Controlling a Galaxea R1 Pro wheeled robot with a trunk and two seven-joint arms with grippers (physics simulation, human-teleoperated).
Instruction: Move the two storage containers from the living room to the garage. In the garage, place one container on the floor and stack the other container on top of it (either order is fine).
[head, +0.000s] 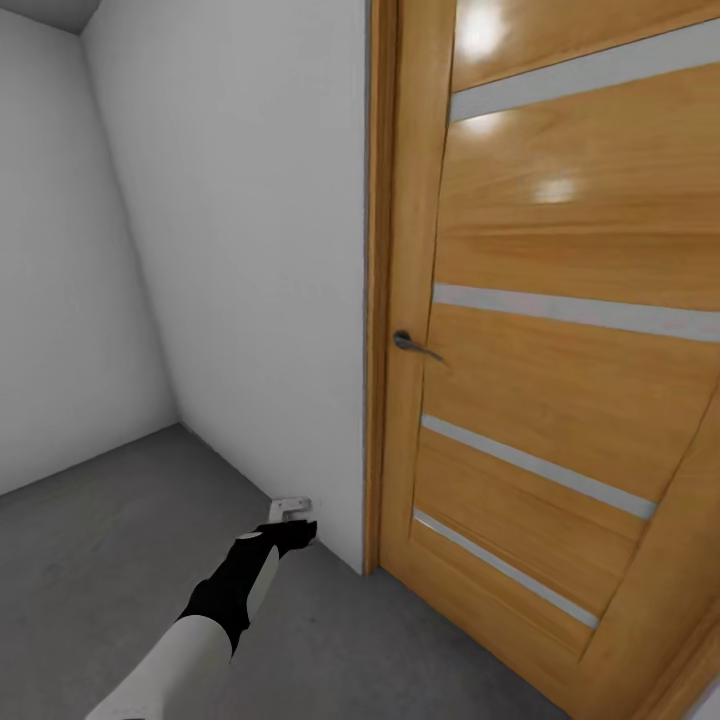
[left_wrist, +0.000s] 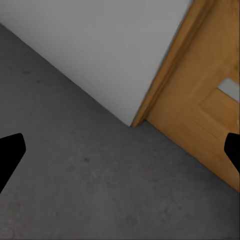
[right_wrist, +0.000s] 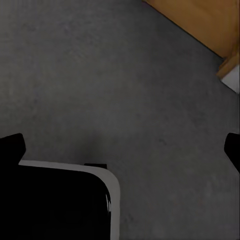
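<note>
I am in the garage, facing a corner beside its orange-brown wooden door (head: 560, 340). The two storage containers are out of view, and so is the living room. My left gripper (head: 292, 522) reaches low over the dark grey concrete floor (head: 110, 560), close to the pale wall next to the door frame. In the left wrist view the left gripper (left_wrist: 120, 152) is open, its black fingertips (left_wrist: 10, 155) far apart with bare floor between them. My right gripper (right_wrist: 122, 147) is also open over bare floor and holds nothing.
The door is shut, with a dark lever handle (head: 410, 343) and frosted stripes. Pale grey walls (head: 230, 250) meet in a corner at the left. A black and white part of my own body (right_wrist: 65, 200) lies under the right gripper.
</note>
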